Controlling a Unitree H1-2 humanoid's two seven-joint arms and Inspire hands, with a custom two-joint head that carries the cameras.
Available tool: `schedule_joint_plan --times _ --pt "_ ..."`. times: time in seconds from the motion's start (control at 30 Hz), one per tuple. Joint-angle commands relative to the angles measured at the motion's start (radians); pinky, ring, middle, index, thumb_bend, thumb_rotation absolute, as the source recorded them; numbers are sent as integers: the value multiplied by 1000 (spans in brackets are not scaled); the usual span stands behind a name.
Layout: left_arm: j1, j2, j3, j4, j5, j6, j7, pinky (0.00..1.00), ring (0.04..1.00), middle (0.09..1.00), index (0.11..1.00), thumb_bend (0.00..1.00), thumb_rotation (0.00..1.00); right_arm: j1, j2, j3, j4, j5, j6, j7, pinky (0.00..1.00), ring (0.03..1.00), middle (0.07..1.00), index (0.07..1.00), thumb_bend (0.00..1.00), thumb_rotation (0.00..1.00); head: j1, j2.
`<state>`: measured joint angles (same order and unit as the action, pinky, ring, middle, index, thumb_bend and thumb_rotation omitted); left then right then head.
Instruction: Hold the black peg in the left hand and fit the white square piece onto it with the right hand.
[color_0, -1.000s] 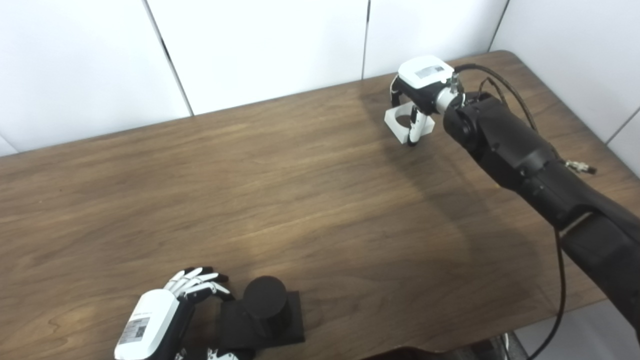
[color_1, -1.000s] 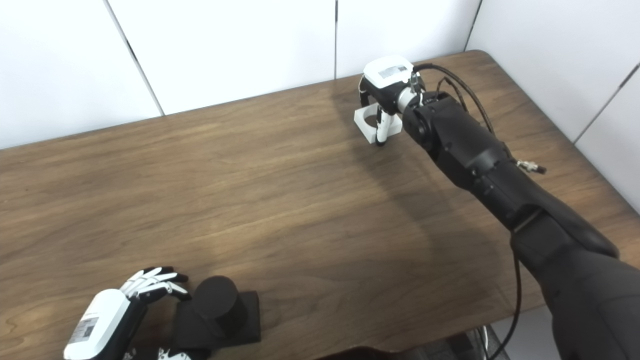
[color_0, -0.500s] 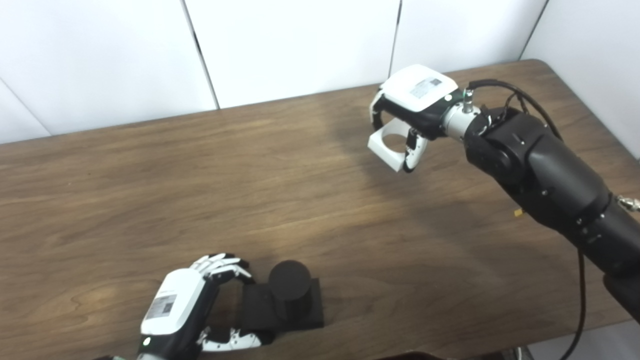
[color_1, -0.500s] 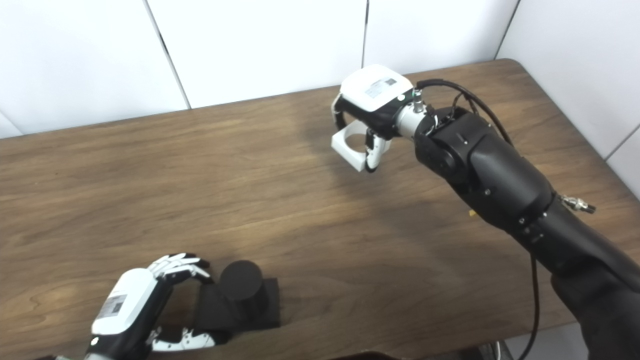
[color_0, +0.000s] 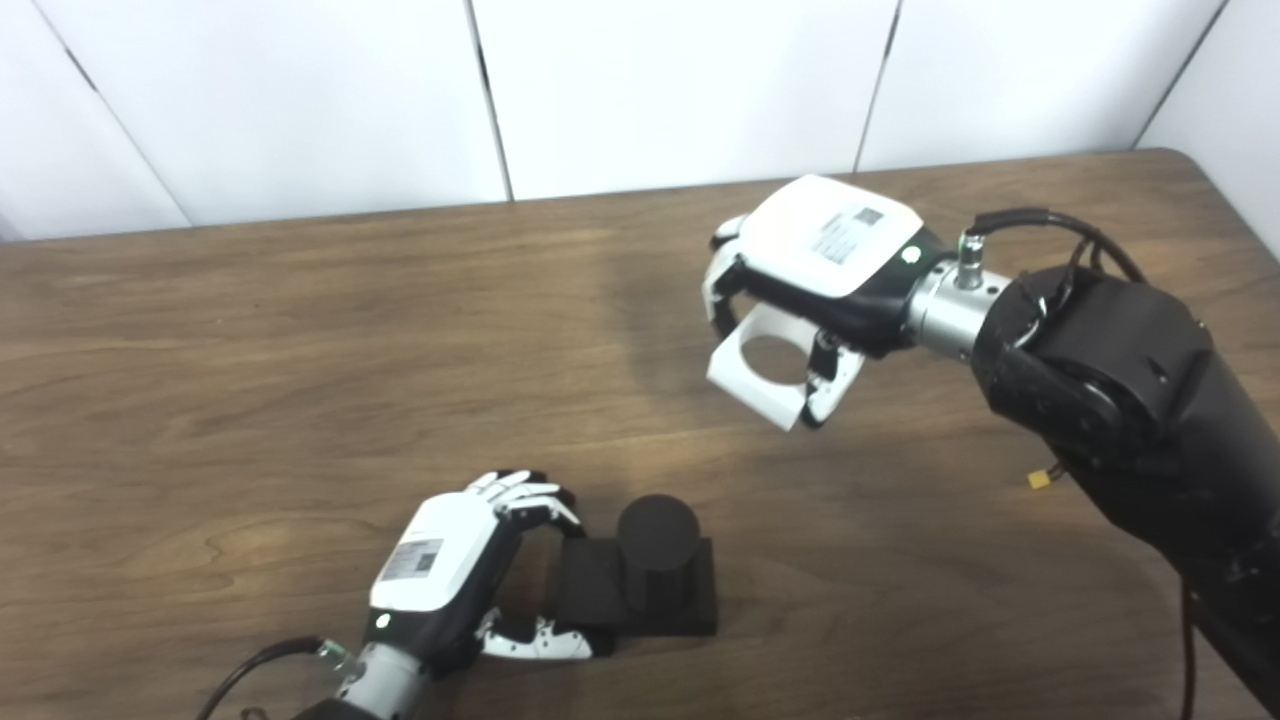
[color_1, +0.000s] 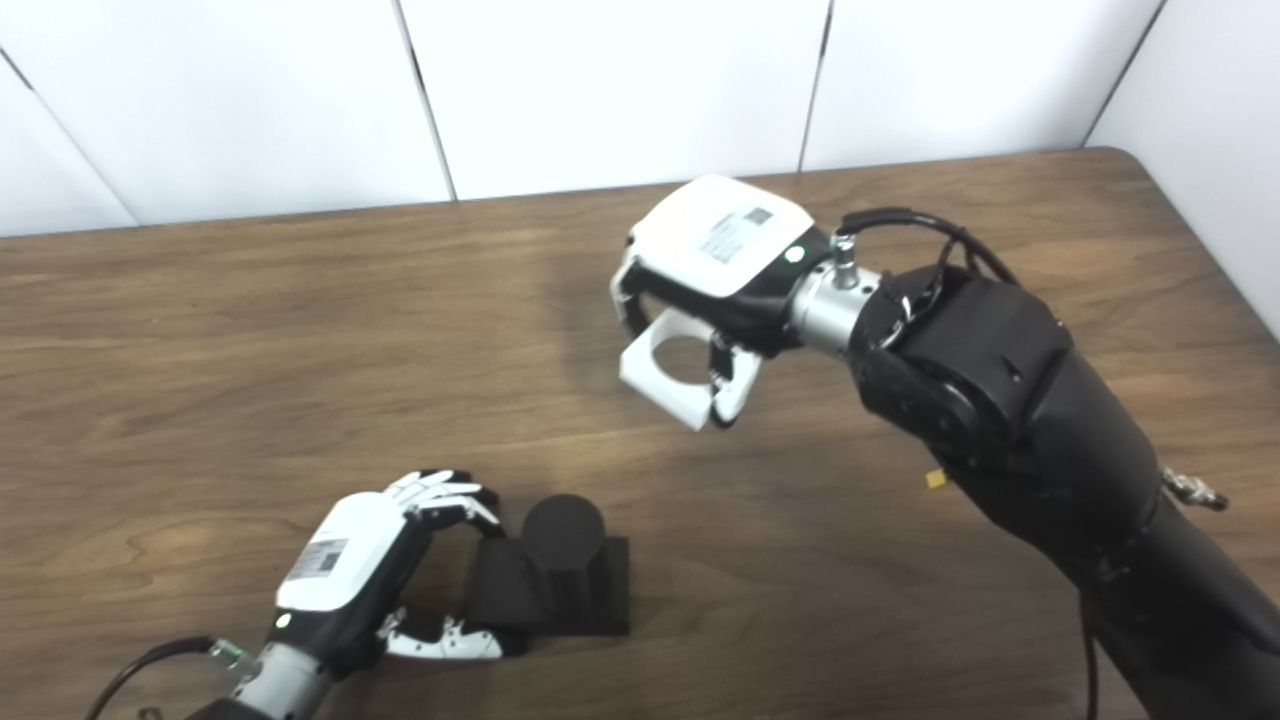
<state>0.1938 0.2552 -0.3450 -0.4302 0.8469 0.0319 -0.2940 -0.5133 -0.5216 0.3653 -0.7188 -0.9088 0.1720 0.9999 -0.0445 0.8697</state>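
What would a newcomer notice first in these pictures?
First, the right hand above mid-table, gripping a white square piece with a round hole. Next, near the front edge, the black peg on its square base, held at its left side by the left hand.

Down at the near edge of the wooden surface (color_0: 300, 400), the left hand (color_0: 450, 570) grips the flat base of the black peg (color_0: 655, 560), fingers curled over the far side and thumb along the near side. The round peg stands upright on its square base. Well apart, up to the right, the right hand (color_0: 810, 280) holds the white square piece (color_0: 760, 375) tilted above the surface, its round hole showing.
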Motion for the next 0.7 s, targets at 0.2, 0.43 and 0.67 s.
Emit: schedule_joint_plan --times 0.2,0.43,0.67 --pt "-16 -22 -27 4 21 21 -29 939 889 802 486 521 47 -59 86 0 -103 11 -4 141 843 870 747 485 523 130 10 25" --pt "-28 -22 -29 4 18 27 -33 942 887 801 486 521 48 -57 152 8 -142 6 4 218 876 869 744 484 523 131 13 50" --pt "-40 -19 -28 2 14 32 -41 927 880 798 486 521 48 -82 166 42 -191 20 57 268 882 875 743 484 522 130 13 83"
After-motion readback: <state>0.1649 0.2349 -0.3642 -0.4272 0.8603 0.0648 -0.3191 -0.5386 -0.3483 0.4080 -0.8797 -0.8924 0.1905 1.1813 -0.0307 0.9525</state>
